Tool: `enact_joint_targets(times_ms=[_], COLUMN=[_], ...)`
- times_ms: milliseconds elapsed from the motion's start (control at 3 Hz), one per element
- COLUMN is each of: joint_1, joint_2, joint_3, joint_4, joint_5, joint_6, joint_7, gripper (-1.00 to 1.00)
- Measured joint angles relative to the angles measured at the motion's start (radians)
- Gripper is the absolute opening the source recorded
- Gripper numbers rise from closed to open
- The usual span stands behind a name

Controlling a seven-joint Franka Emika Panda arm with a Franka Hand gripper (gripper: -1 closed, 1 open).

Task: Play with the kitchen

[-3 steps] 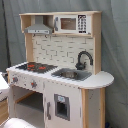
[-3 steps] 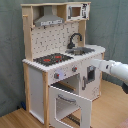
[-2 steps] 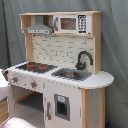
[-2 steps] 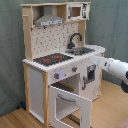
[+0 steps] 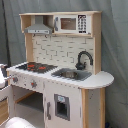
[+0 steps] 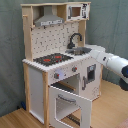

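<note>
The kitchen stands tall in white and light wood in both exterior views. It has a black stovetop with red burners, a grey sink, a black faucet, a hood and a microwave. Its oven door hangs open and tilted forward. My white arm comes in from the second exterior view's right. My gripper is in front of the kitchen.
A grey curtain hangs behind the kitchen. The floor is wooden. A lower cabinet door with a dark panel is closed under the sink. A pale object lies at the first exterior view's bottom left.
In the second exterior view my arm's end has risen a little. The kitchen and its open oven door have not moved.
</note>
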Motion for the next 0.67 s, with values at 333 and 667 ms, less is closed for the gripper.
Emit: enact_joint_targets(times_ms=[333,667], joint_1=[-0.03,-0.063], joint_2=[0.003,0.008], joint_3=[-0.022,-0.042], joint_4=[0.048,0.064], joint_5=[-0.012,-0.023], joint_6=[-0.095,-0.179], joint_7=[0.04,0.111], gripper=[1.0,1.0])
